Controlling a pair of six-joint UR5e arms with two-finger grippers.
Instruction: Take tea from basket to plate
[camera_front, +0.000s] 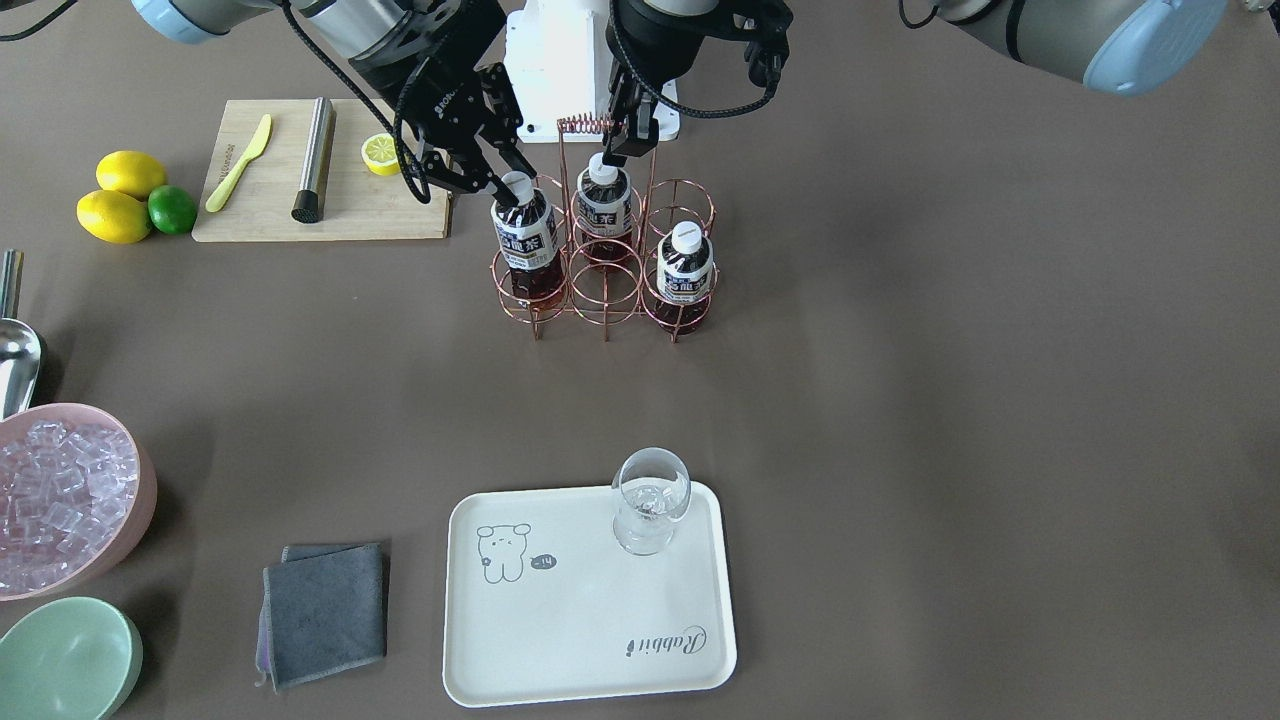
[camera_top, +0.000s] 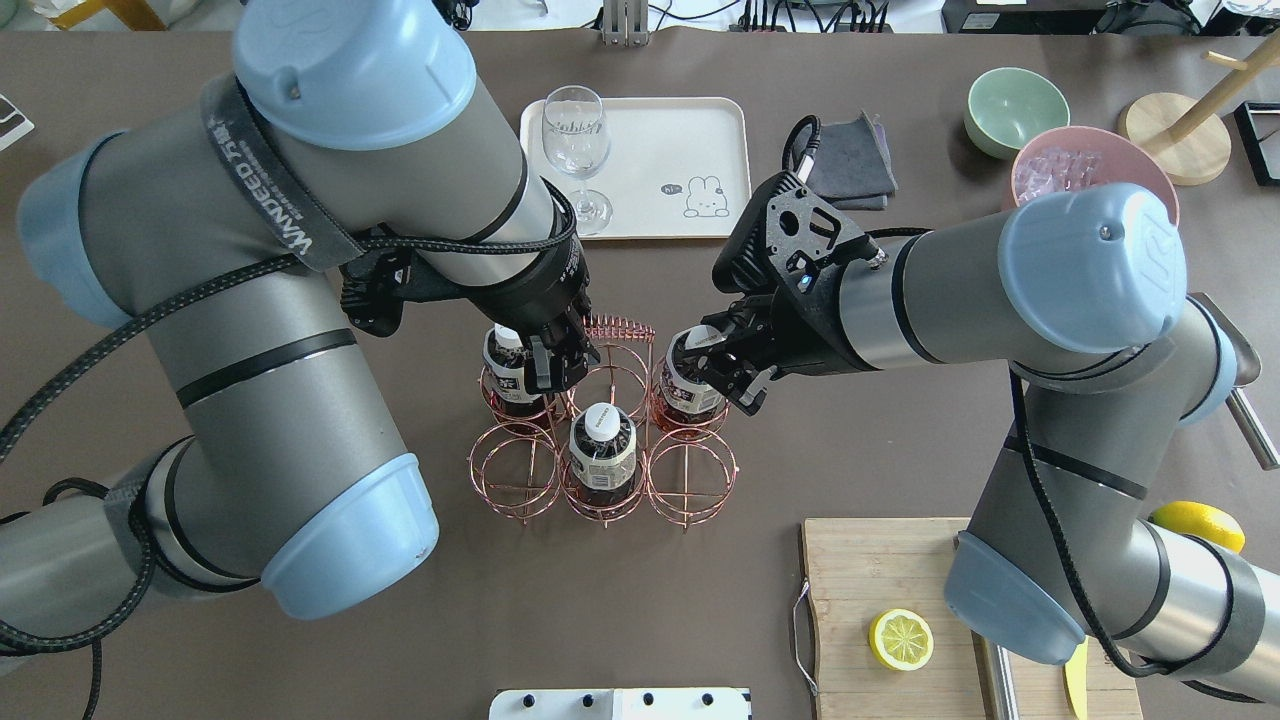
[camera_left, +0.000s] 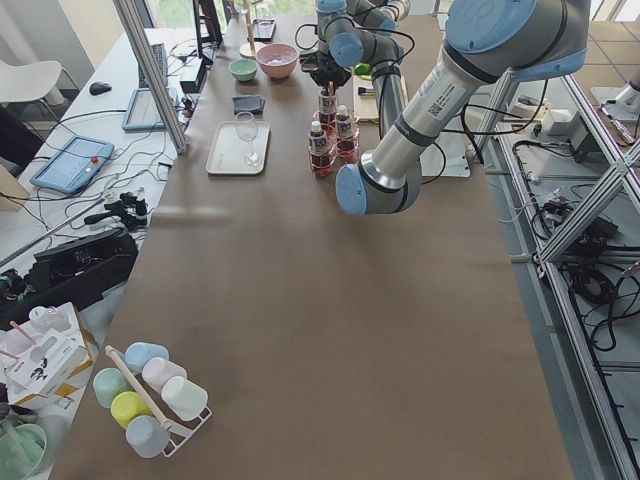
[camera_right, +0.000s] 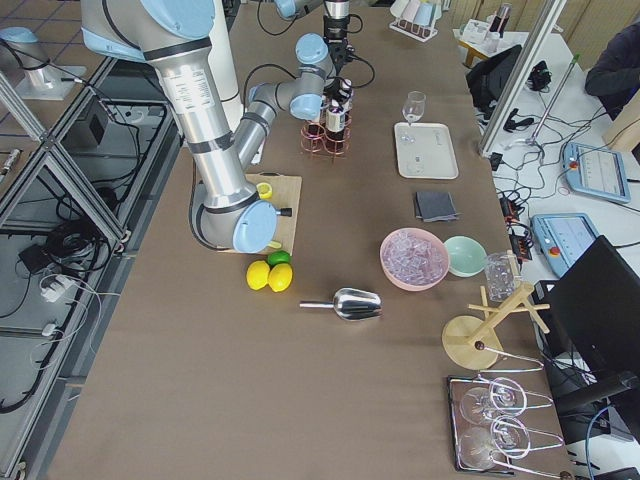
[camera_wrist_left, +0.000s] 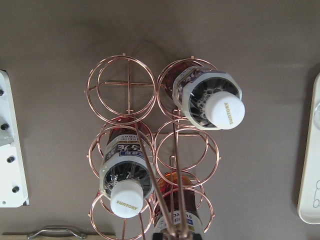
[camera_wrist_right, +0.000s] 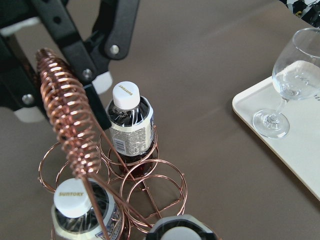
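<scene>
Status: nothing delivered yet. All three bottles sit in the basket (camera_front: 606, 318). The plate (camera_front: 590, 620) carries only a glass (camera_front: 650, 500), at the corner nearest the robot's left. This reads as the pick phase, so finishing the lift, carrying across and setting down are all left.

The target looks like the tea bottle (camera_front: 525, 240), in the end cell on the robot's right, plate-side row. It is partly lifted in its ring, riding higher than the other bottles. The other two bottles are in the middle cell of the robot-side row (camera_front: 603, 205) and in the end cell on the robot's left (camera_front: 686, 270).

Right arm: it reaches in from the right with the wrist angled down and inward. The right gripper (camera_front: 508, 185) is at that bottle's white cap, fingers either side of it. One finger looks to touch the cap in the front view and the other is hidden. It is clamped on the cap.

Left arm: it comes over the basket with the wrist near vertical. The left gripper (camera_front: 628, 138) is at the top of the coiled handle (camera_wrist_right: 65, 115). In the right wrist view its pads (camera_wrist_right: 102, 82) stand apart with the coil between them. That reads as closed on the handle, gripping it; probably there to steady the basket.

Watch: the lift needs to go straight up to clear the ring, and the handle and left gripper are just beside that path. The plate is well apart from the basket.
</scene>
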